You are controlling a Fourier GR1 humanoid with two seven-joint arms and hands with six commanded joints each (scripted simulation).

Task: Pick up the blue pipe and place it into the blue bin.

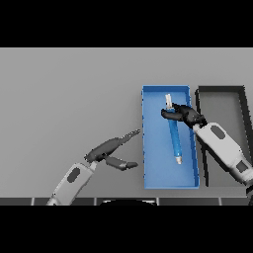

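The blue bin (147,148) is sitting on the grey table (64,89). It is a long open box with low walls, and we are looking down into it.

The blue pipe (173,138) is lying inside the blue bin. It is stretching along the bin, from near the far wall down toward the near wall. It is leaning a little, so its near end is sitting closer to the bin's right wall. Both ends of the pipe are pale, and the middle is blue.

The right hand (184,114) is reaching over the bin's right wall, up near the far end of the pipe. Its dark fingers are curling around the pipe there, with the thumb on one side and the fingers on the other. I cannot tell if the pipe is resting on the bin's floor or hanging just above it.

A black bin (200,148) is sitting just beside the blue bin, on its right. The right arm is crossing over it.

The left hand (106,148) is hovering over the table just to the left of the blue bin. Its fingers are straight and spread apart, pointing toward the bin, and it is holding nothing.
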